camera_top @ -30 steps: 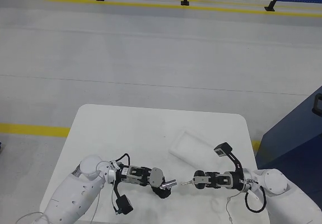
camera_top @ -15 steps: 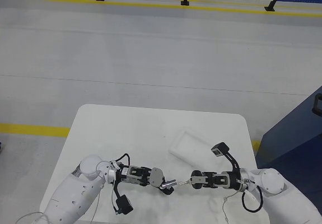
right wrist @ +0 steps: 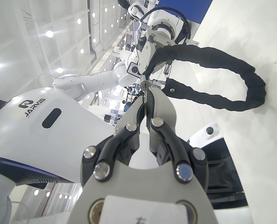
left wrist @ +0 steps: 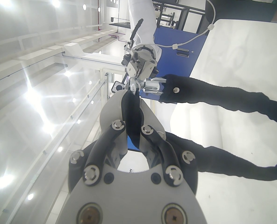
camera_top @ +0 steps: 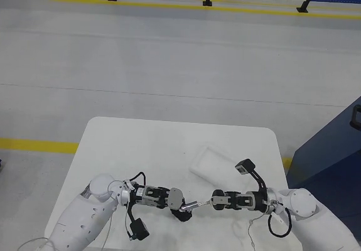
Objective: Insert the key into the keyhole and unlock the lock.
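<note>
A chain lock in a black fabric sleeve [right wrist: 246, 87] hangs in a loop over the table. My left gripper [left wrist: 131, 95] is shut on the sleeve just beside the lock's chrome cylinder [left wrist: 152, 85]. In the top view the cylinder [camera_top: 191, 204] points right from the left gripper [camera_top: 180, 204]. My right gripper [right wrist: 145, 100] is shut on a thin silver key [right wrist: 145, 96]. The key's tip meets the round keyhole [right wrist: 144, 85]; how deep it sits I cannot tell. The right gripper [camera_top: 213, 201] stands a visible key's length away from the cylinder's end.
A shallow white tray [camera_top: 213, 164] lies on the white table [camera_top: 136, 150], behind the grippers to the right. A blue cabinet [camera_top: 350, 150] stands off the table's right side. The sleeve's loop hangs in the air below the left gripper.
My right gripper has moved left with the key, closing the gap to the lock cylinder. The left gripper and the lock have stayed in place.
</note>
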`<state>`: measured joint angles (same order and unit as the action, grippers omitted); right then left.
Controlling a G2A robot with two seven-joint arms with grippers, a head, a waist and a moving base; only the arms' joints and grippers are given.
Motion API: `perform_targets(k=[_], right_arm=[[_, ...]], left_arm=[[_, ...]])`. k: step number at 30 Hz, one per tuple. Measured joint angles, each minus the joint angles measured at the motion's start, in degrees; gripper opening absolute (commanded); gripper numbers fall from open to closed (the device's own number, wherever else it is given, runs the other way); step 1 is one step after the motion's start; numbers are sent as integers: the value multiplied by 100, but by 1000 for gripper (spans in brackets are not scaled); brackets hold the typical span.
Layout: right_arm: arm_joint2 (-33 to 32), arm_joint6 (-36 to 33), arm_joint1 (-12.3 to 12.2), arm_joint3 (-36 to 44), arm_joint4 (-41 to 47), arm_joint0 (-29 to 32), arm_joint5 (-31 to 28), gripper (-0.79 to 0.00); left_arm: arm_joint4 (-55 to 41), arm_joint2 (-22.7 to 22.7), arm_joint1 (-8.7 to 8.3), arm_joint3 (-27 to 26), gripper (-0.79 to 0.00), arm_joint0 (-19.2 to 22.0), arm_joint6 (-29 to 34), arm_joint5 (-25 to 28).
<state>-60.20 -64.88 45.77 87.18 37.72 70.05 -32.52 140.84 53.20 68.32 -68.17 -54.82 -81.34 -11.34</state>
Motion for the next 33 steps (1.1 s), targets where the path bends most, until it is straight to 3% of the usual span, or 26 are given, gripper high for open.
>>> perform_targets(k=[33], right_arm=[[-259, -125, 152, 45, -234, 69, 25, -785]], left_arm=[[0, 0, 0, 0, -785, 0, 0, 0]])
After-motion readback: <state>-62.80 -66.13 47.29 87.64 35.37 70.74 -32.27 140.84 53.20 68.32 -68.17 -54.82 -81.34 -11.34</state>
